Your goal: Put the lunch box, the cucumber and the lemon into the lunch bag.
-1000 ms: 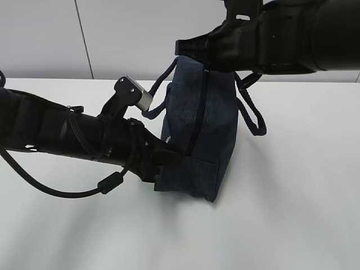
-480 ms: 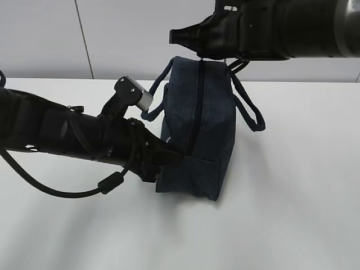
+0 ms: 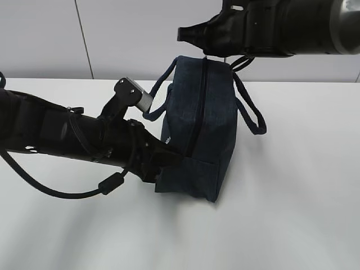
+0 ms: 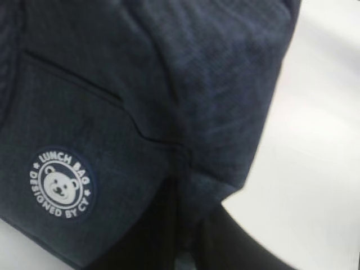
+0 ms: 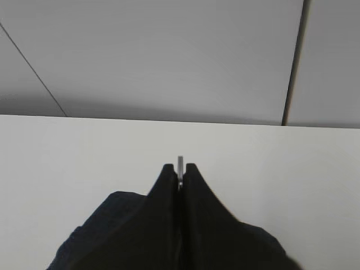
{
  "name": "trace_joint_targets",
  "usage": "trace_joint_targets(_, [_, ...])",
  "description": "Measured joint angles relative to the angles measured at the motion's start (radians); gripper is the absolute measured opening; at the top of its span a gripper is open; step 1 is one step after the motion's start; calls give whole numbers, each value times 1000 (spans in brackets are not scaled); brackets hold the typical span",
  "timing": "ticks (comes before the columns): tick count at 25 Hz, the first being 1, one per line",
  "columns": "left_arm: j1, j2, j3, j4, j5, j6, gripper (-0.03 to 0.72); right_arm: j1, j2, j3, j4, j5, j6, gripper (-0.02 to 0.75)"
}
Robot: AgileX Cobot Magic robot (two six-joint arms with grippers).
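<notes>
The navy lunch bag [image 3: 199, 129] stands on end on the white table [image 3: 292, 214], its zipper line running down the side that faces the exterior camera. My left gripper [image 3: 169, 160] is shut on fabric at the bag's lower left corner; in the left wrist view its dark fingers [image 4: 188, 225] pinch a fold of the lunch bag [image 4: 140, 84]. My right gripper [image 3: 183, 34] hovers at the bag's top, shut on the thin metal zipper pull [image 5: 180, 163], which shows between its fingertips [image 5: 180, 169]. The lunch box, the cucumber and the lemon are out of view.
Two padded loop handles hang from the bag, one on the right [image 3: 253, 112] and one on the left [image 3: 154, 104]. A round white bear badge [image 4: 61, 183] marks the bag's side. A pale panelled wall rises behind the table.
My right gripper has moved a little at the bag's top, drifting left and then back right. The bag's top swayed with it. The left arm has not moved.
</notes>
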Motion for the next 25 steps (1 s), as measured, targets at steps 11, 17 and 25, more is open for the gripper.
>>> trace_joint_targets(11, [-6, -37, 1, 8, 22, -157, 327, -2, 0, 0, 0, 19, -8, 0])
trace_joint_targets(17, [4, -157, 1, 74, -32, -380, 341, -2, 0, 0, 0, 36, -12, 0])
trace_joint_targets(25, [33, -191, -122, 447, -11, -916, 337, -2, 0, 0, 0, 45, -20, 0])
